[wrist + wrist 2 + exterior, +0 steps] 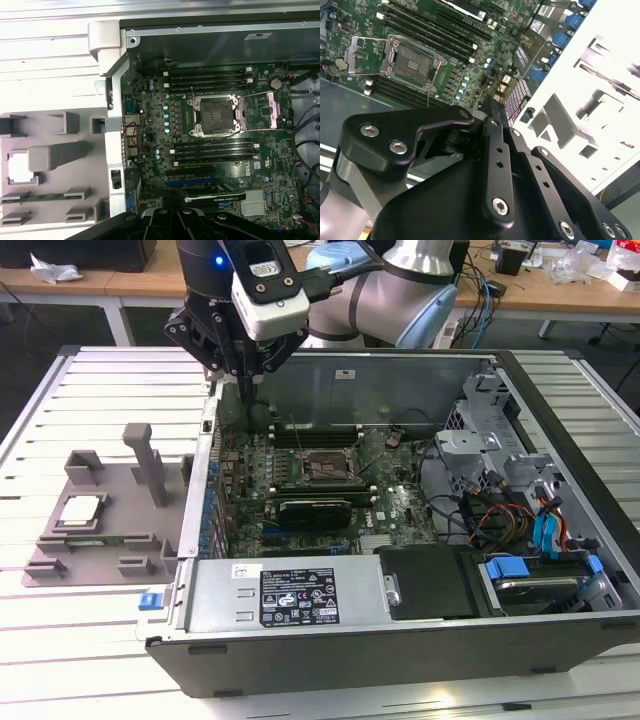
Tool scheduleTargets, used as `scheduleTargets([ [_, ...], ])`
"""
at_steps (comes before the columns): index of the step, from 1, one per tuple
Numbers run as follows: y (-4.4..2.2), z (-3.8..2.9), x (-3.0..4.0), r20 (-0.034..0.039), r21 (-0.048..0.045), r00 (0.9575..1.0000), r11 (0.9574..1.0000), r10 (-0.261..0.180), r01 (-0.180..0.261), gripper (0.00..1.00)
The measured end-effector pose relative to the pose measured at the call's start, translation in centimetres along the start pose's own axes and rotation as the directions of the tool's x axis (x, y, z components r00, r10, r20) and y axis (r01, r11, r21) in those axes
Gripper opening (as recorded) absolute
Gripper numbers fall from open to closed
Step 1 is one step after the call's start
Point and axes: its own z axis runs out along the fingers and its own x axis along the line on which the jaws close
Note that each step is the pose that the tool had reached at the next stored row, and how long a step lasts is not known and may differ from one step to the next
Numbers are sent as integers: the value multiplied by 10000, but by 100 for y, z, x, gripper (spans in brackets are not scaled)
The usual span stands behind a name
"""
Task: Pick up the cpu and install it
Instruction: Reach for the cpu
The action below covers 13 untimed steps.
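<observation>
The cpu point(82, 511) lies flat in a square pocket of a grey holder point(118, 540) that sits on the white slatted bench point(70, 650), outside the open computer case point(380, 660) and toward the exterior view's left. Its silvery top faces up. In the first wrist view the cpu point(20, 168) shows as a pale square in the same holder, beside an upright grey block point(57, 155).

The fingers point(245, 382) are well apart from the cpu. They hang from the arm point(400, 280) over the far corner of the case, on the side nearest the holder, pointing down above the edge of the motherboard point(400, 505). The case wall stands between them and the holder. In the second wrist view the fingers point(492, 145) are drawn together into a narrow black bar, with no gap visible between them and nothing held.

On the motherboard, the processor socket point(325, 468) stands open. In the first wrist view its metal cover plate point(265, 111) is swung back to one side of the socket point(216, 116) and the square seat is bare. Dark memory slots point(210, 79) run along both sides of it. A long black card point(315, 508) is plugged in beyond the memory slots, on the side nearer the exterior camera.
</observation>
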Motion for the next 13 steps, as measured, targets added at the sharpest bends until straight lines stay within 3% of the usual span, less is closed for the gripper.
scheduleTargets([
  [13, -13, -5, 188, 0, 0, 10000, 10000, 0, 0, 11],
])
